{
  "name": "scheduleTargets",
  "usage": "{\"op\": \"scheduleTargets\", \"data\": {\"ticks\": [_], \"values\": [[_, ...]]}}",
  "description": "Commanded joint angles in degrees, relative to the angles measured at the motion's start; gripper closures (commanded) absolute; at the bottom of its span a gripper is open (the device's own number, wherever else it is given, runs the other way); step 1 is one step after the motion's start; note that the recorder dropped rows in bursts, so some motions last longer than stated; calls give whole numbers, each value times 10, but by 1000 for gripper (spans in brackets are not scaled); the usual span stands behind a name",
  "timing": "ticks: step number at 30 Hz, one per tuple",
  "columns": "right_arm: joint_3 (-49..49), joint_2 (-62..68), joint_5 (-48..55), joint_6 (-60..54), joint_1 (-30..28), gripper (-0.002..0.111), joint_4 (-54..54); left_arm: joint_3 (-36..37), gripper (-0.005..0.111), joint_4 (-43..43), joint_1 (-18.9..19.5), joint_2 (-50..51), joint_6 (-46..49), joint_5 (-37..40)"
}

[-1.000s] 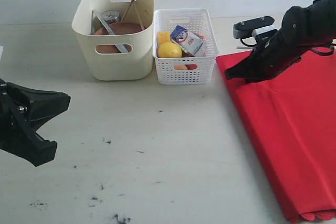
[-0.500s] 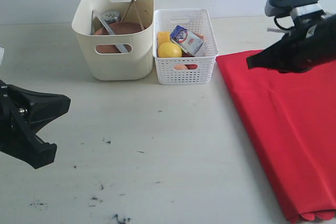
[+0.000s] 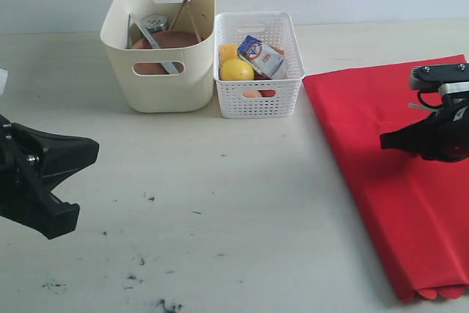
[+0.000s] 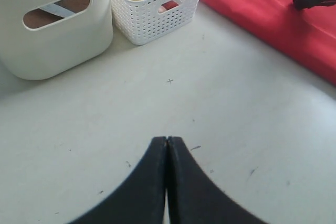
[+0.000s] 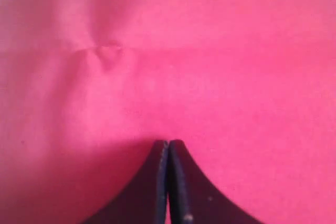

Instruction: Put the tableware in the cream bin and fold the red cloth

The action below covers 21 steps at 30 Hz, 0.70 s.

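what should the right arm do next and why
Probably lift the right gripper straight up and clear of the red cloth. Its jaws are shut with no fabric between them, the cloth lies flat with layered edges at its near end, and the tableware sits in the cream bin, so little seems left to grip.

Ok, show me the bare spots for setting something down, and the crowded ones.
Widest bare table: in front of the cream bin and white basket, between the left gripper and the red cloth. Also left of the bin, and behind the cloth, right of the basket. Crowded: both containers are filled, standing close together.
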Motion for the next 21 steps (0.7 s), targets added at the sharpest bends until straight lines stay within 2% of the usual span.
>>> {"op": "scheduleTargets", "data": {"ticks": [1,7,11,21], "values": [[-14,52,4,4,12,108,-3,2,105,-6,1,-3,-2,2],[-65,75,-1,-8,61,108,-4,2,105,-6,1,-3,-2,0],[-116,82,24,-26,64,108,0,2,105,-4,1,-3,-2,-4],[-114,-44,121,-11,64,108,1,2,105,-3,1,-3,0,-3]]}}
